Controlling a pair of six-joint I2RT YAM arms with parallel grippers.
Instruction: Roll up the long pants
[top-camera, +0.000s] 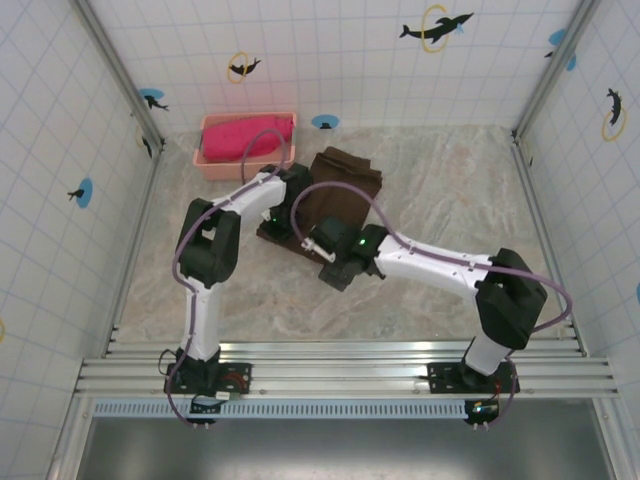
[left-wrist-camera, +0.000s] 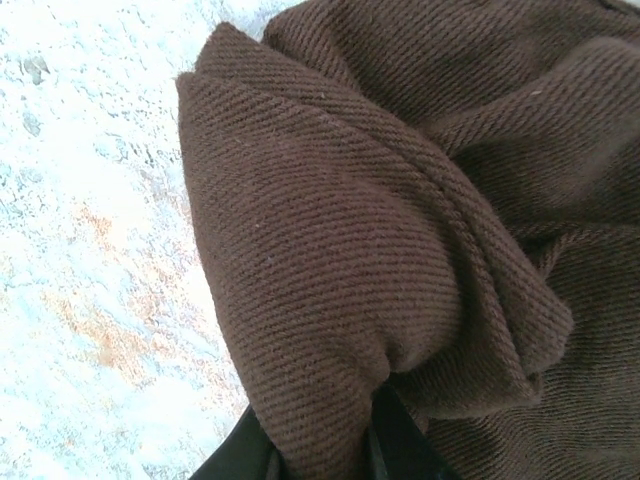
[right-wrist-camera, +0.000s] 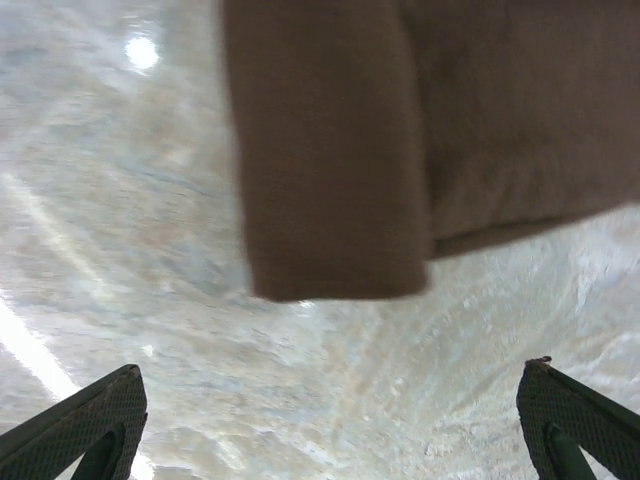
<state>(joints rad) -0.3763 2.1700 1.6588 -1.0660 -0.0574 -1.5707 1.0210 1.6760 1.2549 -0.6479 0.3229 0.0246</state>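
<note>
Brown twill pinched at one corner, the roll hardly begun.
The long pants (top-camera: 340, 185) lie folded toward the far middle of the table (top-camera: 450, 200), just beside the pink basket (top-camera: 215, 165) (its bright cloth is no part of this). The left hand (left-wrist-camera: 320, 455) is clenched on a bunched fold at the near-left edge. The right hand (right-wrist-camera: 330, 420) hovers spread wide, holding nothing, just short of the near hem. I judge both hands should take that edge level and turn it evenly, or the roll will skew.
</note>
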